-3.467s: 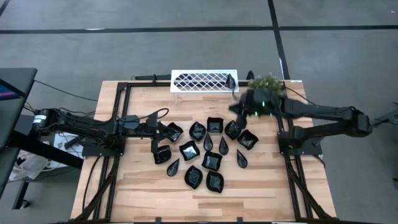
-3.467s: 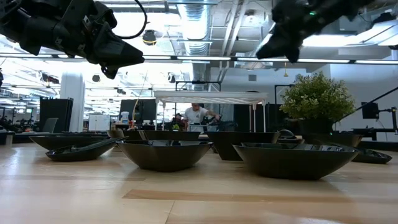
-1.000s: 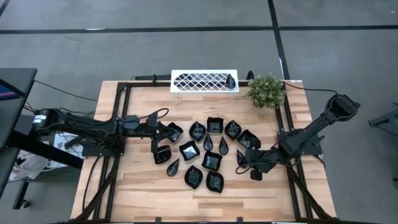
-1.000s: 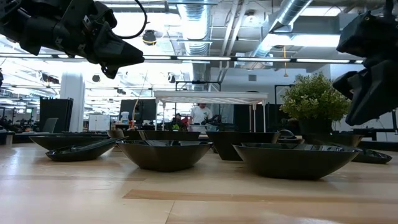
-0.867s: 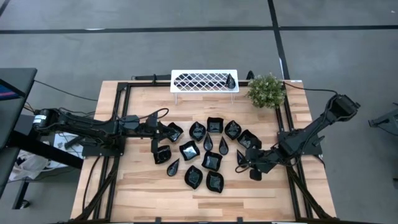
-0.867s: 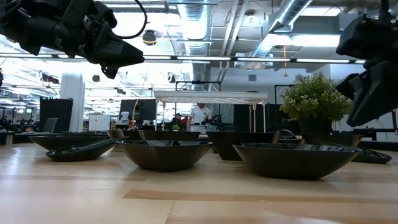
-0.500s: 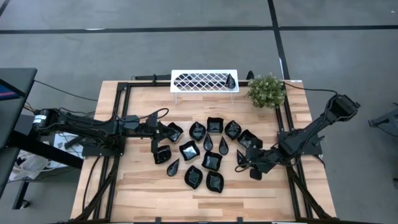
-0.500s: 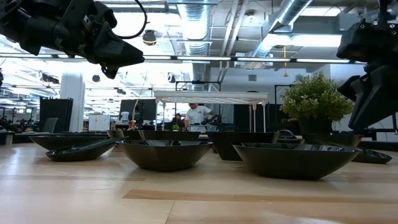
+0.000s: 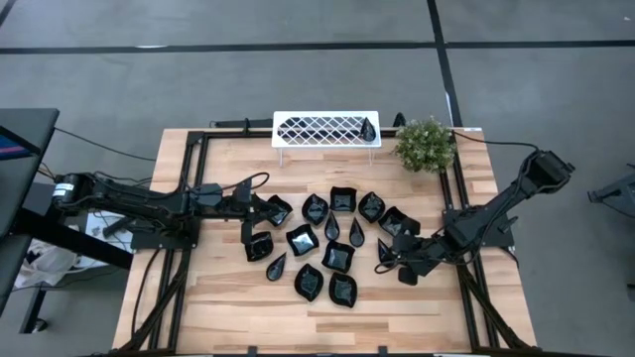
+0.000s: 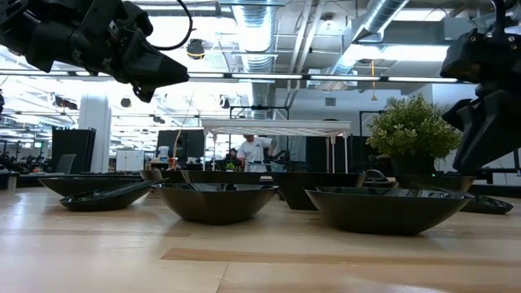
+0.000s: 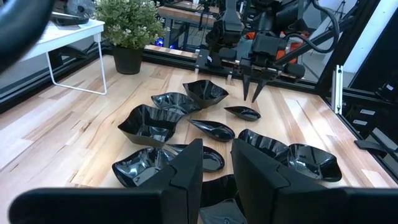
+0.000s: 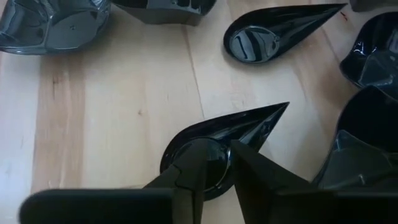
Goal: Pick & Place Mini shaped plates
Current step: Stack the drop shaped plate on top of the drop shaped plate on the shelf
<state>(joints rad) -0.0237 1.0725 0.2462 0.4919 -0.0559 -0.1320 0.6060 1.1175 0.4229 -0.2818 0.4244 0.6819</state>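
Right gripper low over a teardrop plate at the right edge of the cluster on the table, fingers narrowly parted, astride its rim, nothing held yet. Risk of slipping off the glossy rim, or knocking the neighbouring plates. Left gripper waiting narrowly parted, empty.
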